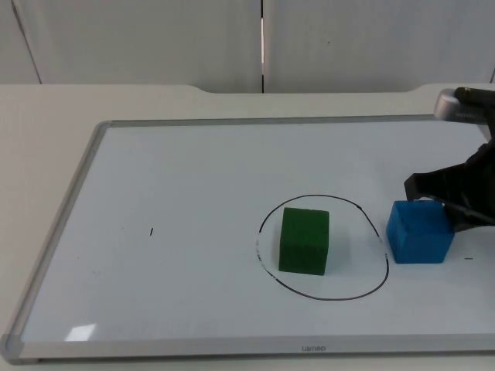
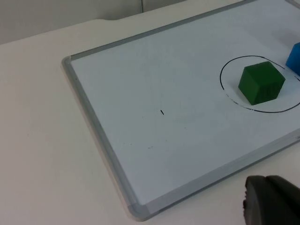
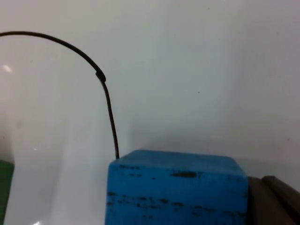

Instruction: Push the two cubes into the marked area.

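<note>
The green cube (image 1: 304,241) sits inside the black hand-drawn circle (image 1: 322,295) on the whiteboard (image 1: 178,185), a little toward the circle's left half and clear of the line all round. The left wrist view shows it the same way (image 2: 261,82), upright and wholly within the ring (image 2: 224,70).

The blue cube (image 1: 418,231) stands just outside the circle on its right side, its near-left edge close against the line but not across it. From the right wrist view the blue cube (image 3: 176,192) has scuffed dark marks on its face, and the curve of the circle (image 3: 105,89) runs down to meet its upper edge.

The right gripper (image 1: 456,202) is at the blue cube's far-right side, its black fingers (image 1: 433,185) touching or just beside the cube's back and right faces; they are together. A dark fingertip shows right against the cube's side in the right wrist view.

The left gripper (image 2: 271,201) waits off the whiteboard's near edge (image 2: 197,187), over the white table top (image 2: 42,140), well apart from both cubes; it is shut too.

A small black tick mark (image 1: 151,231) lies on the whiteboard's left half.
</note>
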{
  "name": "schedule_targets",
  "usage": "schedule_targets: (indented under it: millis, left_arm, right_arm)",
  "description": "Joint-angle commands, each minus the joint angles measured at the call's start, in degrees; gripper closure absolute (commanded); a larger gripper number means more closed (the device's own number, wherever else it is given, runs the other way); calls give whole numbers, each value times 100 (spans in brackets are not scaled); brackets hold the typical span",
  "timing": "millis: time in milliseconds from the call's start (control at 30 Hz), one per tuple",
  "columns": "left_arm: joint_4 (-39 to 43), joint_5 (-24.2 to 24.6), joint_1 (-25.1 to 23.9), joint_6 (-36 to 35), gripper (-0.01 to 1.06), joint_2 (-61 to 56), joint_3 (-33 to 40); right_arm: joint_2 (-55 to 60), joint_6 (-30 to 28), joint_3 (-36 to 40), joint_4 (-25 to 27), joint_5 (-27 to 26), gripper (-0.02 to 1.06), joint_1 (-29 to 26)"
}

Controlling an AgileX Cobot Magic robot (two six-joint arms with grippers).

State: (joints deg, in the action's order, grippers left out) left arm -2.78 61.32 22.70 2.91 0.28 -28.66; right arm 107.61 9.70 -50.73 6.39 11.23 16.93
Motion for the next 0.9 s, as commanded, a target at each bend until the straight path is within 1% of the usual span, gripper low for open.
schedule_targets:
  millis: [0,533,667,867]
  left_arm:
    - [20,22,-9,-38,105,-28,33]
    - [20,22,-9,-38,105,-28,33]
    - [20,22,-9,-38,105,-28,33]
    - [20,22,-9,-38,105,-28,33]
  right_arm:
    - [8,17,-15,31,-15,104,48]
    - [8,137,-15,42,40,104,48]
    - [8,137,-15,42,127,104,177]
    - [8,137,-15,42,86,104,225]
